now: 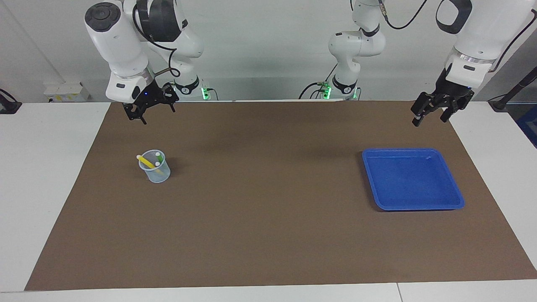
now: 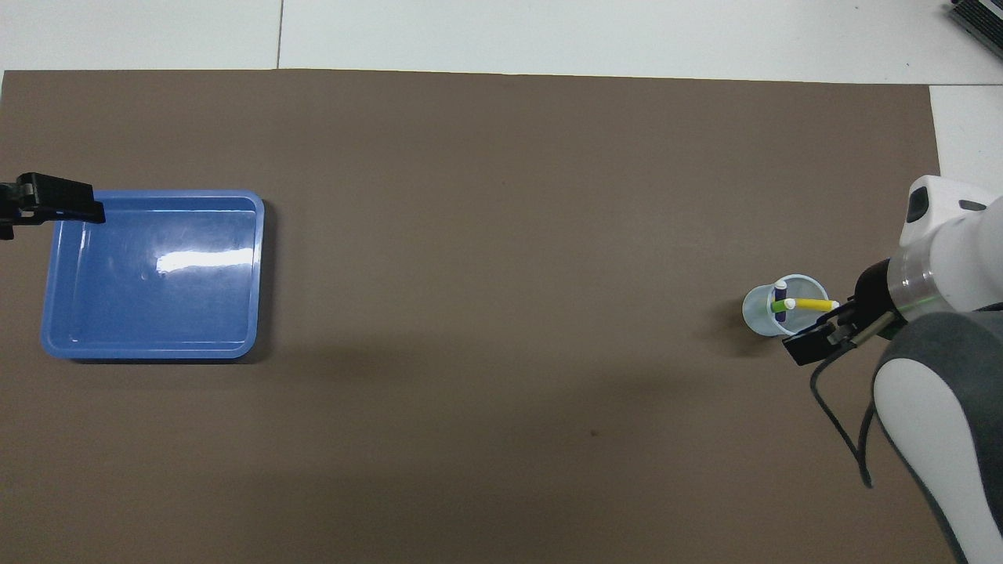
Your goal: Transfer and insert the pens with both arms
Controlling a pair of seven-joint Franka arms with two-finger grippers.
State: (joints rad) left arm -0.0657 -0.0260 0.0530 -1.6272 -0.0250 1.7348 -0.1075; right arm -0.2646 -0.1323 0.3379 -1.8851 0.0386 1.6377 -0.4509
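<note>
All three pens (image 1: 150,162) stood in the cup (image 1: 155,172). The right tool (image 1: 149,110) hung above it, released and empty. The left tool (image 1: 436,110) waited, released, up by the blue tray. Nothing looked left to do.

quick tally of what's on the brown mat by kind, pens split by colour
yellow pen: 1
green pen: 1
purple pen: 1
clear cup holding all the pens: 1
blue tray, nothing in it: 1
total: 5

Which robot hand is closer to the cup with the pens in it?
The right gripper. It hangs open in the air above the mat, near the cup. The left gripper waits open at the other end, by the blue tray.
</note>
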